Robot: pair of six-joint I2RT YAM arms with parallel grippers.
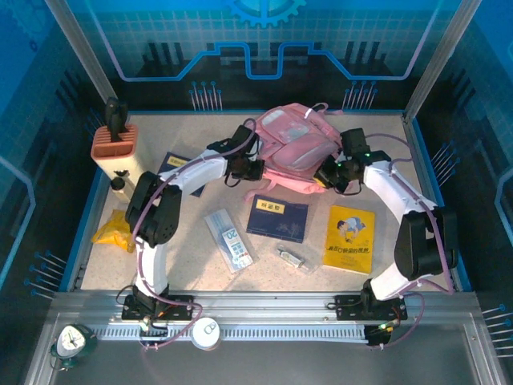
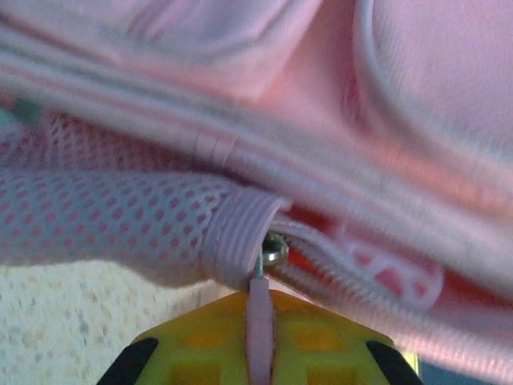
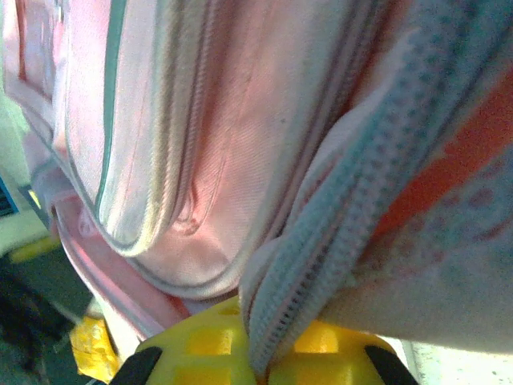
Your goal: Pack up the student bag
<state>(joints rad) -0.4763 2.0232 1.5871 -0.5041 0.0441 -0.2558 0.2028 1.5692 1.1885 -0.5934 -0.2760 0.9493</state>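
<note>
We see left claw (image 2: 258,357) clenched on pink zip pull (image 2: 258,317) of soft pink fabric backpack (image 1: 292,144), right claw (image 3: 260,357) pinching its zip edge (image 3: 321,265).

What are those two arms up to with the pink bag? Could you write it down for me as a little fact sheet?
Bag: pink student bag, at the back of the table
Left pincer: shut on the bag's zip pull
Right pincer: shut on the bag's zip edge
Loose on table: dark blue book, yellow book, clear packet
Inside the bag: cannot tell
</note>
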